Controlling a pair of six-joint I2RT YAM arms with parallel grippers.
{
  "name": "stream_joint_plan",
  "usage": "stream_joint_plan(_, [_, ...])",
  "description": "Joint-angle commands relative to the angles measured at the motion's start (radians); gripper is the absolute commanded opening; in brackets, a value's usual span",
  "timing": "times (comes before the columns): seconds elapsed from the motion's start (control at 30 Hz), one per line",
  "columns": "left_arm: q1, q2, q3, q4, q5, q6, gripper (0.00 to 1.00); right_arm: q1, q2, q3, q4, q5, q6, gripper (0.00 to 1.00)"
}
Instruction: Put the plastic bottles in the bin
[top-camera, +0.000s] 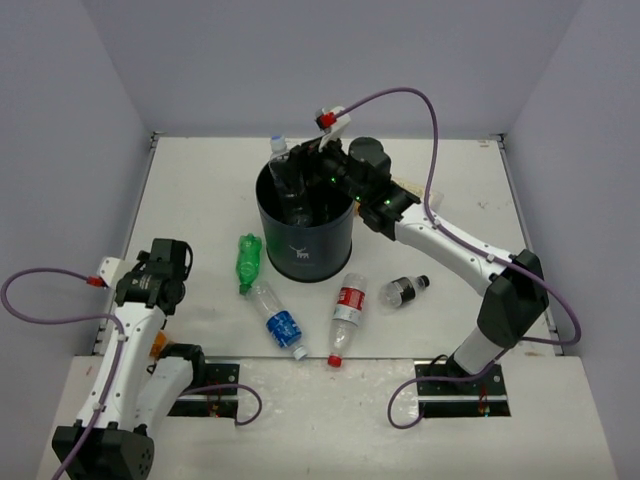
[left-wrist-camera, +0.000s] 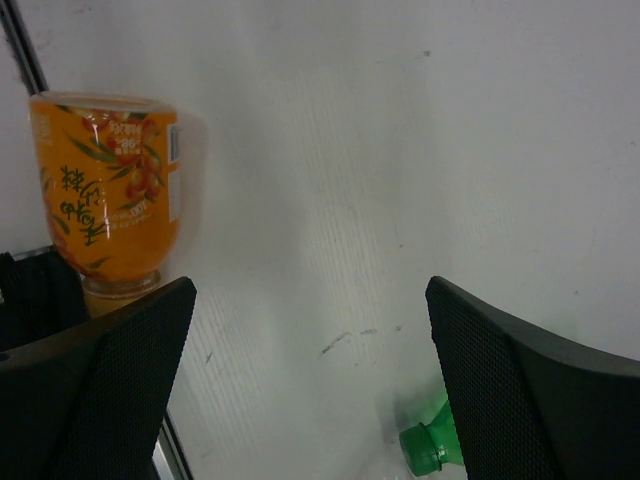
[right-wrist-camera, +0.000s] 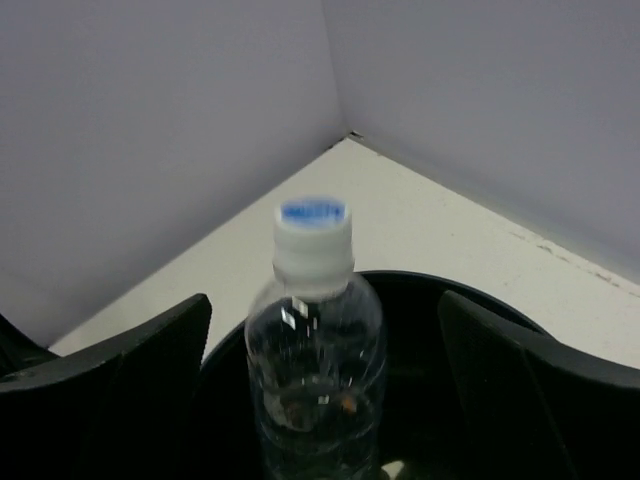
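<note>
Right gripper (right-wrist-camera: 322, 308) is spread wide above the bin (top-camera: 310, 245) — a clear bottle (right-wrist-camera: 315, 340) is between its jaws, just released. Left gripper (left-wrist-camera: 310, 288) is also wide — orange bottle (left-wrist-camera: 110, 190) beyond one jaw, green bottle (left-wrist-camera: 428, 447) beside the other.

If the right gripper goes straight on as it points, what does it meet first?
Likely the clear bottle just released into the bin, centred between the open fingers; depth is unclear.
</note>
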Motion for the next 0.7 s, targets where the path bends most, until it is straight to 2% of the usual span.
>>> stream_joint_plan(0.0, [0.009, -0.048, 0.021, -0.116, -0.02, -0.192, 1.0, -0.007, -0.05, -0.016, 0.059, 0.128, -0.006, 0.99])
stream_joint_plan(0.13, [0.009, -0.012, -0.023, -0.06, -0.051, -0.209, 1.0, -0.012, -0.12, -0.088, 0.097, 0.201, -0.01, 0.99])
stream_joint_plan(0.27, [0.009, 0.039, -0.064, 0.037, -0.083, -0.171, 1.0, -0.02, -0.173, -0.111, 0.057, 0.245, -0.003, 0.99])
stream_joint_plan(0.33, [0.009, 0.043, -0.076, 0.108, -0.084, -0.057, 1.0, -0.031, -0.199, -0.125, 0.033, 0.25, 0.017, 0.99])
stream_joint_plan(0.4, [0.009, 0.025, -0.086, 0.242, -0.057, 0.128, 1.0, -0.044, -0.225, -0.144, 0.019, 0.232, 0.027, 0.99])
stream_joint_plan(0.43, [0.009, 0.004, -0.099, 0.373, -0.01, 0.236, 1.0, -0.051, -0.242, -0.152, 0.015, 0.227, 0.033, 0.99])
stream_joint_plan(0.47, [0.009, -0.008, -0.105, 0.421, 0.019, 0.374, 1.0, -0.054, -0.252, -0.168, 0.008, 0.208, 0.034, 0.99])
stream_joint_plan(0.5, [0.009, -0.021, -0.109, 0.481, 0.062, 0.387, 1.0, -0.059, -0.264, -0.179, 0.008, 0.206, 0.035, 0.99])
stream_joint_plan(0.53, [0.009, -0.036, -0.119, 0.549, 0.12, 0.52, 1.0, -0.06, -0.276, -0.188, -0.002, 0.203, 0.04, 0.99])
stream_joint_plan(0.6, [0.009, -0.058, -0.165, 0.78, 0.417, 0.693, 1.0, -0.072, -0.319, -0.231, -0.018, 0.209, 0.057, 0.99])
stream_joint_plan(0.67, [0.009, -0.047, -0.192, 0.937, 0.725, 0.772, 1.0, -0.093, -0.356, -0.269, -0.033, 0.205, 0.086, 0.99])
